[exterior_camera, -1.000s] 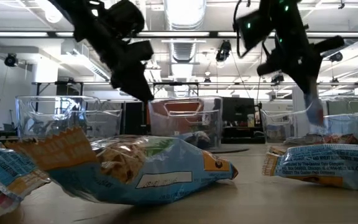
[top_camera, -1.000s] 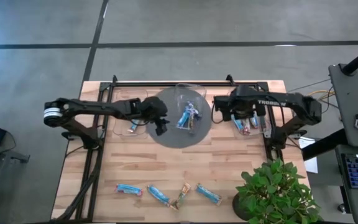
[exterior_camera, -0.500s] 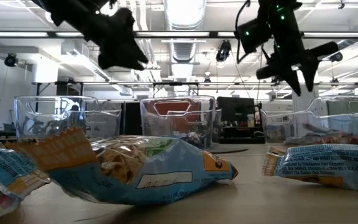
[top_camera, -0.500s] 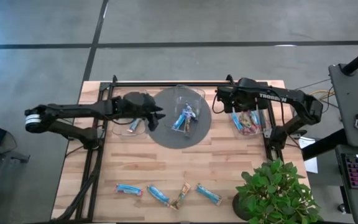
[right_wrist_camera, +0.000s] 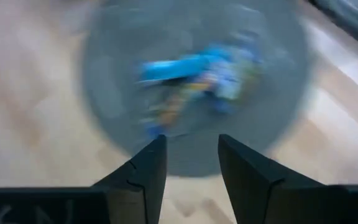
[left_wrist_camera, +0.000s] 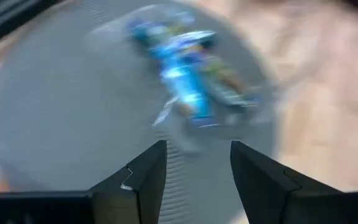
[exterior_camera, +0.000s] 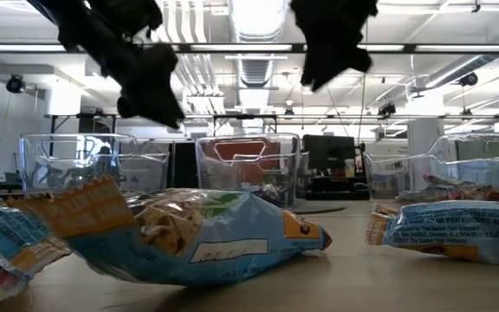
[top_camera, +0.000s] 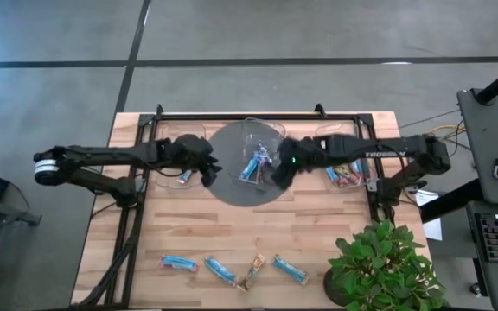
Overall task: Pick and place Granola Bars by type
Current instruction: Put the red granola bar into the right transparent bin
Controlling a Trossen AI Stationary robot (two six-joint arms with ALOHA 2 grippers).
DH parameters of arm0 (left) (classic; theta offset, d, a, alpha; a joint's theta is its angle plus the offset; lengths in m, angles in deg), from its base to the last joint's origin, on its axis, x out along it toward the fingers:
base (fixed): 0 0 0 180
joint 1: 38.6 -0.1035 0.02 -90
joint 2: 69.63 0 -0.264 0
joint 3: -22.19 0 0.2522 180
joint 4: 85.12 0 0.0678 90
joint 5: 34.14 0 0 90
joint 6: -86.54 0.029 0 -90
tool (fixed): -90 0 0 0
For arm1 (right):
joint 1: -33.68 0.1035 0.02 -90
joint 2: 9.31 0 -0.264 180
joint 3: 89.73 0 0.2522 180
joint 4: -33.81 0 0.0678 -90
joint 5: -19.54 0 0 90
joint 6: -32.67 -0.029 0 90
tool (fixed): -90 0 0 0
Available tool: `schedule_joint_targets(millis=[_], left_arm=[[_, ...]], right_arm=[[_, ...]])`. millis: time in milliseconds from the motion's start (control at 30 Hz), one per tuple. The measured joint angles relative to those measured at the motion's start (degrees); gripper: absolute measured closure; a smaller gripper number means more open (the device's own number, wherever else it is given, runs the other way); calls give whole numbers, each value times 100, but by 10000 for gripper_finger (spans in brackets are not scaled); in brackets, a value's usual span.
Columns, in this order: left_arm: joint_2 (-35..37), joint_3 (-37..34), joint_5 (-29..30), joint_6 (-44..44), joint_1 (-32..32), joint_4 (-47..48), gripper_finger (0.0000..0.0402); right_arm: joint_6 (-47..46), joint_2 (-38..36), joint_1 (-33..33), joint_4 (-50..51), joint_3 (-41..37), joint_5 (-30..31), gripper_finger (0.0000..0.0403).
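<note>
My right gripper [top_camera: 277,175] hangs over the gray mat [top_camera: 232,192] at the middle of the back half of the surface [top_camera: 232,233], its fingers [right_wrist_camera: 143,177] apart with nothing between them, and the mixed pile of bars [top_camera: 258,162] lies in the middle bin [top_camera: 264,130] just ahead of it. My left gripper [top_camera: 210,170] waits at the mat's other side, fingers [left_wrist_camera: 143,180] likewise apart and empty. More bars lie sorted in the right bin [top_camera: 346,173] at the surface's right edge, one shows in the left bin [top_camera: 180,177], and four [top_camera: 232,269] lie in a row along the front edge. I judge the step in hand to be picking one of the loose bars along the front edge. To do it well I should settle on a single bar, one whose wrapper I can read as blue or tan, and line my fingers across its narrow width rather than along its length. Two of the bars lie close together, so I should come down over one bar and not between them, or I may clamp two at once. With both arms close to each other, only one should reach in at a time.
</note>
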Motion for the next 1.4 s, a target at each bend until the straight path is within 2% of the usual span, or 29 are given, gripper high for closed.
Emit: schedule_joint_targets(millis=[67, 167, 367, 500, 633, 833, 967, 1133, 1400], left_arm=[[171, 87, -225, 22, 109, -15, 241], [474, 222, -343, 21, 279, 116, 241], [1180, 269, -487, -748, 924, 1262, 241], [1496, 240, -476, -1578, 1917, 2310, 241], [1506, 237, -83, -2601, 3370, 2776, 241], [1044, 233, 940, -3723, 5639, 2743, 241], [486, 233, 1252, -4675, 6675, 2738, 241], [-361, 231, 1244, -5489, 7312, 2671, 241], [-1358, 229, 958, -5348, 7390, 2378, 241]], right_arm=[[421, 11, 277, -207, -11, -59, 266], [546, 90, 501, -239, -24, -218, 266], [547, 296, 661, -238, -104, -617, 266], [546, 417, 701, -214, -215, -637, 266], [548, 460, 746, -195, -286, -640, 266], [577, 489, 764, -221, -300, -635, 266], [590, 534, 775, -273, -304, -630, 266], [572, 585, 772, -291, -312, -630, 266], [546, 583, 770, -308, -318, -630, 266]])
